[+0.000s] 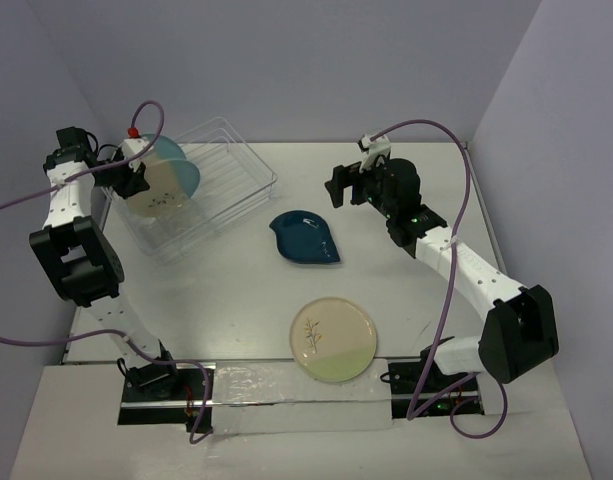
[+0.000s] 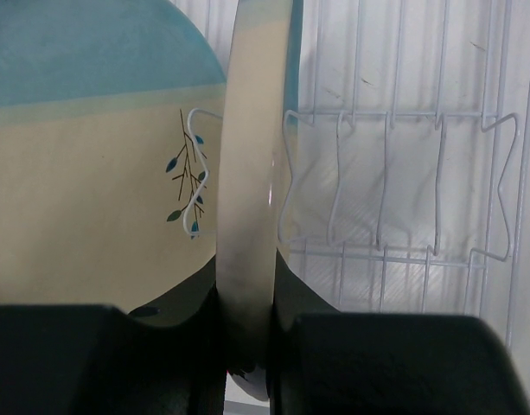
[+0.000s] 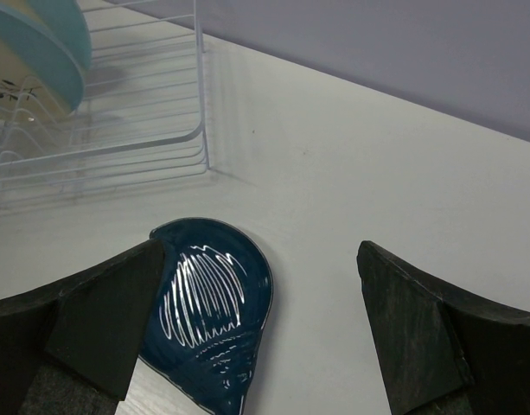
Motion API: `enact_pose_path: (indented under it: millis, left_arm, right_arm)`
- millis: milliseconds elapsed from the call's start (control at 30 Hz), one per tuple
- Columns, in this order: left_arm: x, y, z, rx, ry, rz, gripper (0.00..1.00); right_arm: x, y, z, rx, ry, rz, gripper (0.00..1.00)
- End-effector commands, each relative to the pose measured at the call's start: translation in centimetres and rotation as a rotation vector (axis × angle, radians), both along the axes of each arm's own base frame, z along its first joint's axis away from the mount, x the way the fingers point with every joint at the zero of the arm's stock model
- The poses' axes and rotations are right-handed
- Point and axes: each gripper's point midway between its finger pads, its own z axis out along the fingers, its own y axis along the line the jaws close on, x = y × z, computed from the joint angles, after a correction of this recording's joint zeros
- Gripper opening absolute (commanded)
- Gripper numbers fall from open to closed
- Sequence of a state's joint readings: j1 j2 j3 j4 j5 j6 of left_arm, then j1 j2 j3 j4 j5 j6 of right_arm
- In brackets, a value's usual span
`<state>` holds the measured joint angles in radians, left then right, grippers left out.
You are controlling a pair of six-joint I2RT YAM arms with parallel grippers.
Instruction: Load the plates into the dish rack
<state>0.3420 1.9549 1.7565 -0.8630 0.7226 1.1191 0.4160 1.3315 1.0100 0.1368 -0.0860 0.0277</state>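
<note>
The clear dish rack (image 1: 231, 175) stands at the back left. My left gripper (image 1: 136, 180) is shut on the rim of a beige plate (image 2: 252, 173), which it holds upright on edge over the rack's wire slots (image 2: 394, 190). Right beside it another beige and light-blue plate (image 2: 92, 173) stands in the rack, a white wire in front of it. The dark-teal leaf-shaped plate (image 1: 304, 238) lies flat mid-table. My right gripper (image 1: 346, 185) hovers open above and right of this leaf plate (image 3: 213, 311). A cream plate with a pale-green section (image 1: 333, 338) lies near the front.
The rack's corner and rim (image 3: 200, 130) lie just left of the leaf plate. Purple-grey walls close in the table at the back and sides. Cables loop from both arms.
</note>
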Motion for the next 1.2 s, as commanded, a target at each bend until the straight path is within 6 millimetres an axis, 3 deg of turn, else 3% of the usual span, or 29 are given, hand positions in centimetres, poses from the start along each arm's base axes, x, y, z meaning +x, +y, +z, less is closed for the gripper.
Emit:
enact_pose_path:
  millis: [0, 33, 167, 500, 667, 800, 1033, 1167]
  left_arm:
    - [2.5, 1.2, 1.6, 0.069, -0.116, -0.007, 0.38]
    - [2.7, 1.4, 1.7, 0.069, -0.12, 0.008, 0.39]
    - [2.9, 1.4, 3.0, 0.05, -0.148, 0.047, 0.6]
    - [3.6, 2.0, 6.1, 0.054, -0.234, 0.135, 0.7]
    - [4.0, 3.0, 8.3, 0.069, -0.29, 0.213, 0.81]
    - [5.2, 3.6, 12.6, 0.021, -0.407, 0.322, 0.92]
    - [6.6, 3.3, 23.5, -0.19, -0.618, 0.569, 0.99]
    - [6.4, -0.3, 27.3, -0.394, -0.604, 0.662, 0.99]
  right_arm:
    - [0.4, -0.4, 2.7, 0.033, -0.054, -0.02, 1.0]
    - [0.4, -0.3, 2.6, 0.033, -0.054, -0.019, 1.0]
    - [0.2, -0.4, 2.5, 0.039, -0.048, -0.021, 1.0]
    - [-0.9, -0.7, 2.5, 0.05, -0.05, -0.013, 1.0]
    - [-1.2, -1.1, 2.4, 0.058, -0.048, -0.031, 1.0]
    - [-1.5, -1.1, 2.2, 0.073, -0.036, -0.032, 1.0]
    - [-2.0, -1.7, 1.7, 0.119, -0.007, -0.074, 1.0]
    - [-2.4, -1.9, 0.6, 0.153, 0.032, -0.094, 1.0]
